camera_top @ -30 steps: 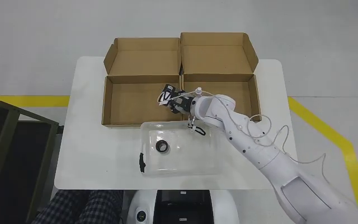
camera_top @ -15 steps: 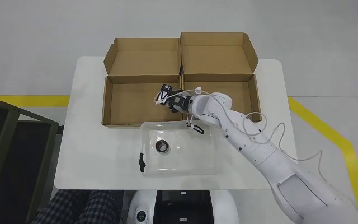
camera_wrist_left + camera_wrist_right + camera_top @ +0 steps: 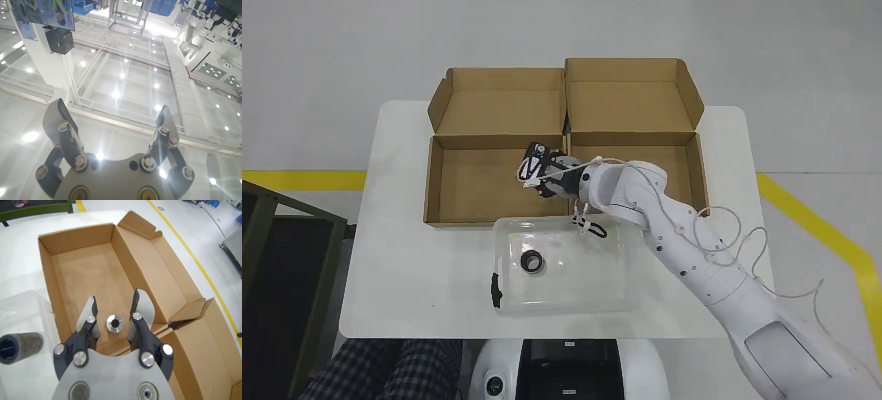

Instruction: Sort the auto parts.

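1. Silver metal flanged bushing (image 3: 115, 324): stands on end, bore axis vertical, opening facing up. It sits on the floor of the left brown cardboard box (image 3: 477, 185), toward its right side.
2. Dark grey steel sleeve (image 3: 533, 262): stands on end in the clear plastic bin (image 3: 572, 290). Its long axis is vertical, with the open end facing up.
3. Right brown cardboard box (image 3: 682, 170): just beside the left one, both with lids folded back to the far side. Both stand on the white table (image 3: 402, 260), with the bin on their near side.
4. Right gripper (image 3: 114, 294): above the bushing, fingers moderately spread. One finger is on each side of the part with a gap on both sides, gripping nothing.
5. Left gripper (image 3: 112, 103): pointed at the ceiling, fingers wide apart, nothing between them.
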You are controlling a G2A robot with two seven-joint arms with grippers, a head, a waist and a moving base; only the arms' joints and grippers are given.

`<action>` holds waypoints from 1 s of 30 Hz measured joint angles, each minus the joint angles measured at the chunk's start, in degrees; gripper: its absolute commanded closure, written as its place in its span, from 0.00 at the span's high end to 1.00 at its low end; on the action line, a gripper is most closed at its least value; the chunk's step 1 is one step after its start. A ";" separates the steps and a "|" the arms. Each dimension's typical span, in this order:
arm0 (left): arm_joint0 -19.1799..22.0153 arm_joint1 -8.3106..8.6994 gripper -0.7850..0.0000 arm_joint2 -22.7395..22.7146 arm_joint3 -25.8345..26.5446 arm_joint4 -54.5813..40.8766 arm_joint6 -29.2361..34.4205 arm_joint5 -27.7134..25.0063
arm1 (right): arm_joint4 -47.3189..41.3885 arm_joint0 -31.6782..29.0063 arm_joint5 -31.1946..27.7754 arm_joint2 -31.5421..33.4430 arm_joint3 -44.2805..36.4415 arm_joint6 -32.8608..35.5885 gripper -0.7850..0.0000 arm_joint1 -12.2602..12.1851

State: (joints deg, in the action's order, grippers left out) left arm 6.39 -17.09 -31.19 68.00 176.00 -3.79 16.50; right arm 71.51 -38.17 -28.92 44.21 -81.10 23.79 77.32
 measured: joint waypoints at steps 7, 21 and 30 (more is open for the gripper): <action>0.00 0.00 1.00 0.00 0.00 0.00 0.00 0.00 | 0.52 -7.61 -4.18 4.36 -13.02 1.32 0.45 -2.10; 0.00 0.00 1.00 0.00 0.00 0.00 0.00 0.00 | 5.05 -21.14 -10.63 4.71 -23.00 2.42 0.47 -4.53; 0.00 0.00 1.00 0.00 0.00 0.00 0.00 0.00 | 8.92 -24.06 -14.28 4.82 -22.12 0.41 0.60 -5.47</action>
State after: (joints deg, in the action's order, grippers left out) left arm 6.39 -17.09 -31.19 68.00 176.00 -3.79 16.50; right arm 80.42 -62.23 -43.20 49.02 -103.22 24.20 71.85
